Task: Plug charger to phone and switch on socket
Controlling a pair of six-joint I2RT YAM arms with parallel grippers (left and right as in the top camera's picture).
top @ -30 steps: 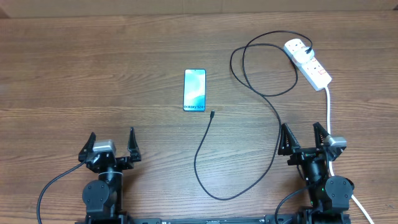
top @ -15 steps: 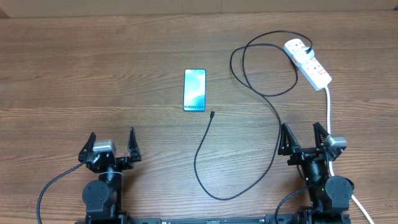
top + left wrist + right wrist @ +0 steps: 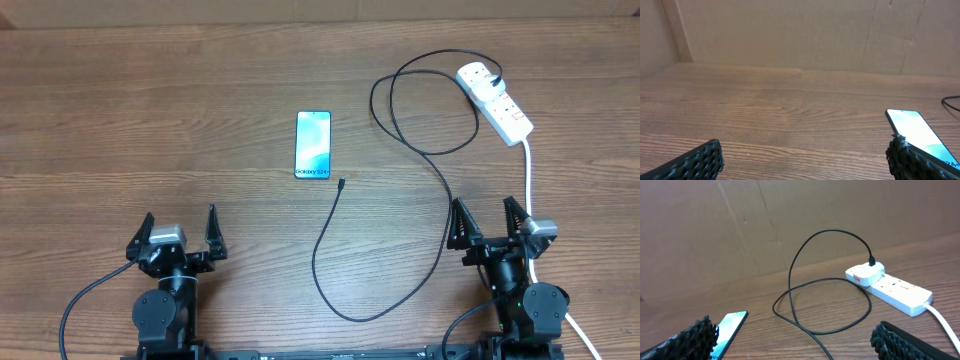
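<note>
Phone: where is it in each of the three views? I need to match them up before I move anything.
Overhead: the phone lies screen up near the centre, in the upper half.
Left wrist: the phone is at lower right, its near end hidden.
Right wrist: the phone is at lower left, partly hidden.
Shared landmark: the black charger cable, which lies to the right of the phone in all three views.

I am watching the charger looping out of the socket on the counter, the phone lying leftward, my right pincer gaping wide.
</note>
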